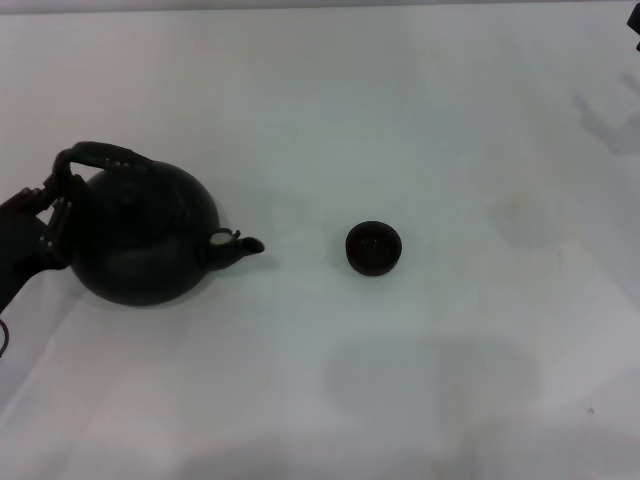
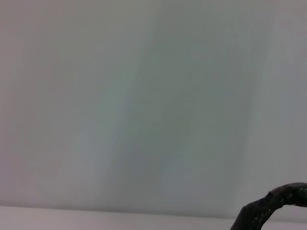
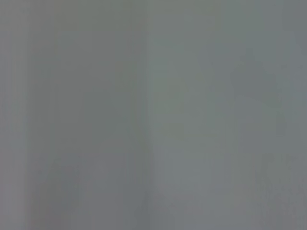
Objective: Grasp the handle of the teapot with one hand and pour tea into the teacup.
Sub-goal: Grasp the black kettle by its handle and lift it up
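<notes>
The matte black teapot [image 1: 140, 240] is at the table's left in the head view, its short spout [image 1: 245, 245] pointing right toward the teacup [image 1: 374, 247]. The small dark teacup stands upright a short gap from the spout tip. The rough arched handle [image 1: 100, 155] rises over the pot's upper left. My left gripper [image 1: 48, 222] comes in from the left edge and is shut on the handle's left end. The left wrist view shows only a curved piece of the handle [image 2: 271, 203] against a pale surface. Of the right arm, only a dark sliver [image 1: 636, 40] shows at the top right edge.
The white table [image 1: 400, 380] spreads all around the pot and cup. The right wrist view shows only a plain grey surface.
</notes>
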Controlling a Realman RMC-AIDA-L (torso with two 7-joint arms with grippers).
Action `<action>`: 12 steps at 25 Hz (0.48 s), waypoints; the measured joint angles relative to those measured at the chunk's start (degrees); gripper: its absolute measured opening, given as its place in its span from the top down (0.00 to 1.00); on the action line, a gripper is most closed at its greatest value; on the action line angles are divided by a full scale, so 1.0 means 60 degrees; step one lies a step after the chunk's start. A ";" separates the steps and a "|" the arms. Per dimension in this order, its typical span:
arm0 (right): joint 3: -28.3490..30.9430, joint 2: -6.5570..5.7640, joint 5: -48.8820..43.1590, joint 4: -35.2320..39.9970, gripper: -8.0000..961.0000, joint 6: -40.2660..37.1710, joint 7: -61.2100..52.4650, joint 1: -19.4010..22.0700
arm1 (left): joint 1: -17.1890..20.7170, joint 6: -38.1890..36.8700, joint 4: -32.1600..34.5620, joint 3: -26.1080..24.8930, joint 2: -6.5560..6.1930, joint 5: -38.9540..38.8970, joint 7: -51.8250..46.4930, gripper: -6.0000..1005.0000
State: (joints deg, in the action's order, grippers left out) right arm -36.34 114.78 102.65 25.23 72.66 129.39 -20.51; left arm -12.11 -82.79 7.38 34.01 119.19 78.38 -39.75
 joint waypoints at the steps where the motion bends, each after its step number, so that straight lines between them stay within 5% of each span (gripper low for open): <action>1: 0.0000 -0.0001 0.0000 -0.0018 0.09 -0.0001 0.0020 0.0001 | -0.0009 0.0001 -0.0022 0.0000 -0.0002 -0.0085 -0.0040 0.81; 12: -0.0029 0.0025 0.0034 -0.0339 0.09 -0.0001 0.0395 -0.0012 | -0.0525 -0.0086 0.0160 0.0101 -0.0076 -0.0090 -0.0975 0.81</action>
State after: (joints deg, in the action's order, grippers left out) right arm -36.52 114.93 102.85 23.20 72.65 131.75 -20.58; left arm -15.26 -83.31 8.34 34.62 118.73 77.84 -45.60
